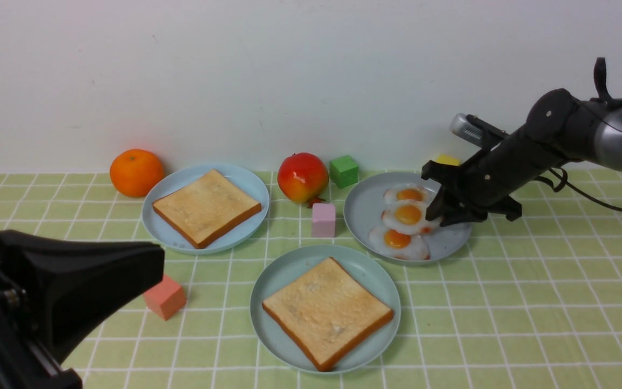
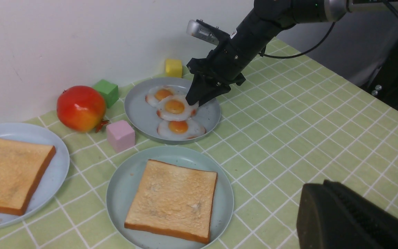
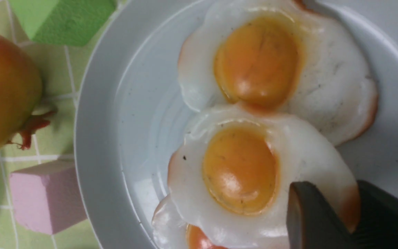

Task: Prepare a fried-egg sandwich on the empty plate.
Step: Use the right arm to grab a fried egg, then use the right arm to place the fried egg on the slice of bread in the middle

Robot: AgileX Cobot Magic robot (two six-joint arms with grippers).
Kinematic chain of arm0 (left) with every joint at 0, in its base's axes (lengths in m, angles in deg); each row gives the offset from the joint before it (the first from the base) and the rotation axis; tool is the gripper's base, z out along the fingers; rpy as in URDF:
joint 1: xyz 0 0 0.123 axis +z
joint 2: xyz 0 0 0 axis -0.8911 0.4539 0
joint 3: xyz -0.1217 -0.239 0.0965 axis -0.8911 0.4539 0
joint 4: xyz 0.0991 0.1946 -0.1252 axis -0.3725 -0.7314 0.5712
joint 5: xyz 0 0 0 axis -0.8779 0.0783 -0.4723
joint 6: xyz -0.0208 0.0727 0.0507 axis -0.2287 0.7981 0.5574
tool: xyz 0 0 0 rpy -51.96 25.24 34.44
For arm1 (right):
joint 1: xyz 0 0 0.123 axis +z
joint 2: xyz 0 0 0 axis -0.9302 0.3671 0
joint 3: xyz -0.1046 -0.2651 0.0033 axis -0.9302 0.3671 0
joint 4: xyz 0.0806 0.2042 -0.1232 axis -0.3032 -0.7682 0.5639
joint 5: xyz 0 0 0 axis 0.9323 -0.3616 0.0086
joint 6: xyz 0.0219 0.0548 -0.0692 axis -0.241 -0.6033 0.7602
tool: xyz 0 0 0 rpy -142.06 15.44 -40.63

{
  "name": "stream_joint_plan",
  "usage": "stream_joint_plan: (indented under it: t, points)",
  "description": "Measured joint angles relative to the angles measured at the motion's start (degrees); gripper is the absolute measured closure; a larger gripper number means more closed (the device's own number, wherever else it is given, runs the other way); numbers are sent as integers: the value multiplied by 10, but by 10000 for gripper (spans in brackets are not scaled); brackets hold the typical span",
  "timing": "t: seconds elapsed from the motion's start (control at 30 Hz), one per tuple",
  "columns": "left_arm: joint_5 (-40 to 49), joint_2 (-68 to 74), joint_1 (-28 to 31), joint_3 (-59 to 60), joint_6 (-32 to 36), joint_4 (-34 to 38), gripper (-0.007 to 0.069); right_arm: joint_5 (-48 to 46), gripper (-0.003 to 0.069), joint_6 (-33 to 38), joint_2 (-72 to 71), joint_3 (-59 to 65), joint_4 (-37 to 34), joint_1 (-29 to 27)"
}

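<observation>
The pale grey-teal plate point(image 1: 289, 265) sits front centre and bears one toast slice point(image 1: 326, 310). A second toast slice point(image 1: 207, 207) lies on the sky-blue plate point(image 1: 241, 178) at back left. Three overlapping fried eggs lie on the grey-lavender plate point(image 1: 362, 205). My right gripper point(image 1: 434, 215) reaches down onto that plate, and its fingers are closing around the browned edge of the middle fried egg point(image 3: 240, 169), which rests on its neighbours. My left gripper point(image 1: 154, 265) hangs shut and empty above the table's near left.
An orange point(image 1: 136, 172), a red fruit point(image 1: 303, 177), a green cube point(image 1: 344, 170) and a yellow cube point(image 1: 447, 160) line the back wall. A pink cube point(image 1: 323, 219) stands between the plates. A salmon cube point(image 1: 165, 296) lies beside my left gripper.
</observation>
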Motion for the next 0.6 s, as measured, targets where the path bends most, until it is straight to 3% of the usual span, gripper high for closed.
stream_joint_plan:
  t: [0.17,0.43,0.6]
  points:
    - [3,0,0,0,0,0,638,-9,584,7,-25,0,-5,0]
    - [17,3,0,0,0,-22,638,-99,585,44,-123,5,-19,2]
    - [25,23,0,0,0,-26,638,-136,585,76,-188,58,-68,43]
